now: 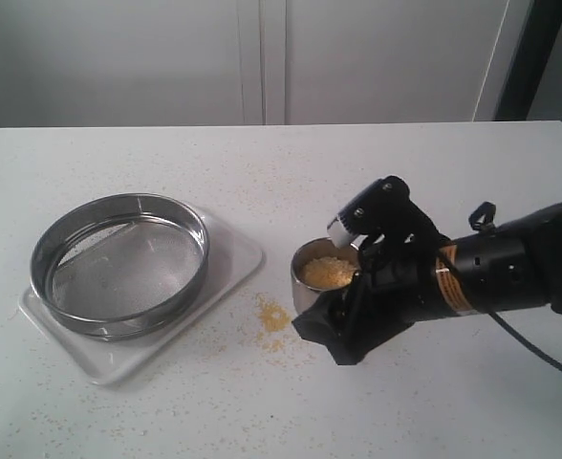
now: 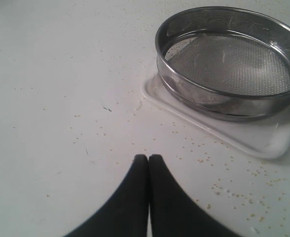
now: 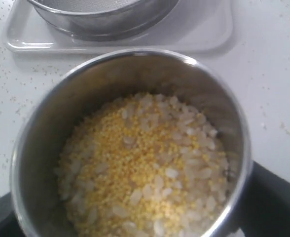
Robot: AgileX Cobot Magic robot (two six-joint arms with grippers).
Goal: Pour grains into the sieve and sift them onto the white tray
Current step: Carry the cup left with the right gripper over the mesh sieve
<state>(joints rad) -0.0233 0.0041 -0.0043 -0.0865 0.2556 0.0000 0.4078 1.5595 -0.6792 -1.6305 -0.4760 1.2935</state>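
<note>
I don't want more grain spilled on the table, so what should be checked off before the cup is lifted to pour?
1. Grasp: right gripper fingers flank the steel cup on both sides: ok.
2. Fill: grains sit below the cup's rim: ok.
3. Target: sieve rests on the white tray: ok.
4. Clearance: left gripper shut, apart from the sieve: ok.
5. Surface: spilled pile lies on the table beside the cup: not ok.
6. Grip firmness: cannot tell.
</note>
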